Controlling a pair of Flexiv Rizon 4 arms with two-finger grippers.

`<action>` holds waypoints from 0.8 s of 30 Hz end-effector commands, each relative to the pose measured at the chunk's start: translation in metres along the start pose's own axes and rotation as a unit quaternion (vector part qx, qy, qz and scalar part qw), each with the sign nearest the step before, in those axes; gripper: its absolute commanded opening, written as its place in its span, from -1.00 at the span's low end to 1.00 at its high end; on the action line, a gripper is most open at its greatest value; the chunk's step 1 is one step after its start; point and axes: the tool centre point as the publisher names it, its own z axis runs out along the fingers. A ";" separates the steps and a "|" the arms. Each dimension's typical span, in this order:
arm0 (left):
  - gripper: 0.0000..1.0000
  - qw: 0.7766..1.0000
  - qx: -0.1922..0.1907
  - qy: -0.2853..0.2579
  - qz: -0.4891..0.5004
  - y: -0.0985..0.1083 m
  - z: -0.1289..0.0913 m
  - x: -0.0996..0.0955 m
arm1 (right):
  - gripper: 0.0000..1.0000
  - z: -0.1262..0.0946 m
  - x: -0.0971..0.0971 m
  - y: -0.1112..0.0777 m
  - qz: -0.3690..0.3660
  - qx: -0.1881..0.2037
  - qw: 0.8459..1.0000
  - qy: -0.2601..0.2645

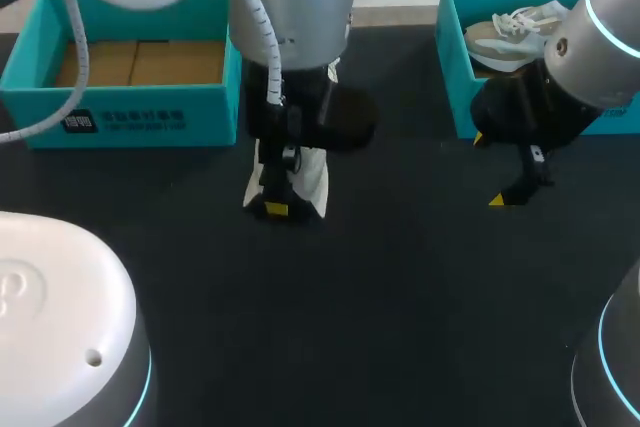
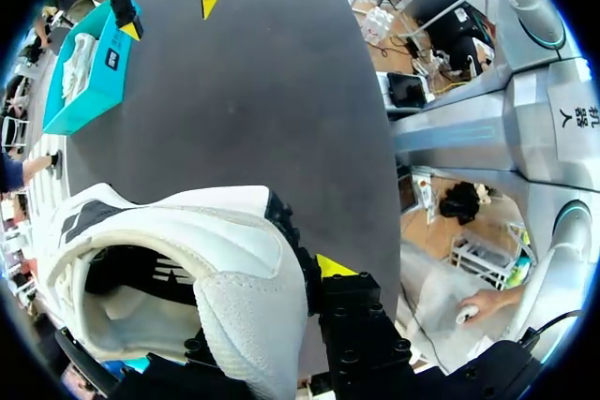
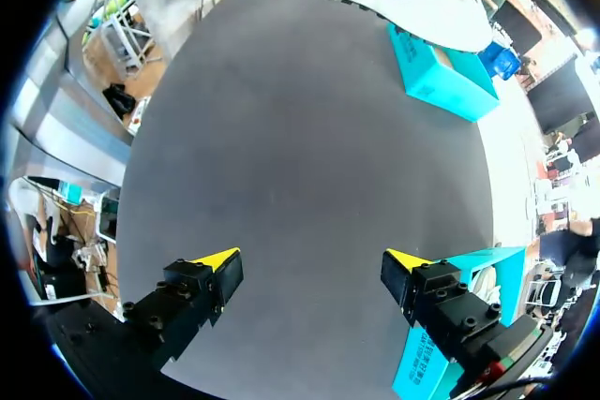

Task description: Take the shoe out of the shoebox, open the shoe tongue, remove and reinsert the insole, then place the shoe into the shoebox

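Shoe [image 2: 187,241] already unboxed, above surface [image 1: 400,297] ctr just beside left shoebox [image 1: 130,112]. Left tool [image 1: 275,209] looks clamped on collar, one tip vis. Right tool [image 3: 309,274] wide open, empty. Step: left tool carrying shoe above table; right tool idle.

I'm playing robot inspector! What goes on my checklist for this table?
Surface: dark table, flat.
Job's things: white sneaker held above the table; empty teal cardboard shoebox; second teal shoebox with a beige sneaker inside.
Clutter: nothing seen.
Grippers: left gripper shut on the white sneaker's wall, one yellow tip showing; right gripper open, holding nothing.
Cables: white coiled cable along the left arm.
Surroundings: nothing seen reaching over the table.
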 end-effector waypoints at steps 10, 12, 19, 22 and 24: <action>-1.00 1.000 0.007 0.018 0.016 0.032 -0.005 0.000 | 1.00 0.001 0.000 0.000 0.000 0.001 1.000 -0.001; -1.00 1.000 0.008 0.021 0.018 0.046 -0.006 -0.001 | 1.00 0.001 0.000 0.000 0.000 0.001 1.000 -0.001; -1.00 0.999 0.007 0.025 0.043 0.097 -0.009 -0.005 | 1.00 0.001 0.000 0.000 0.000 0.001 1.000 -0.001; -1.00 0.998 0.008 0.037 0.053 0.122 -0.009 -0.008 | 1.00 0.001 0.000 0.000 0.000 0.001 1.000 -0.001; -1.00 0.998 0.008 0.036 0.047 0.138 -0.010 -0.011 | 1.00 0.001 0.000 0.000 0.000 0.001 1.000 -0.001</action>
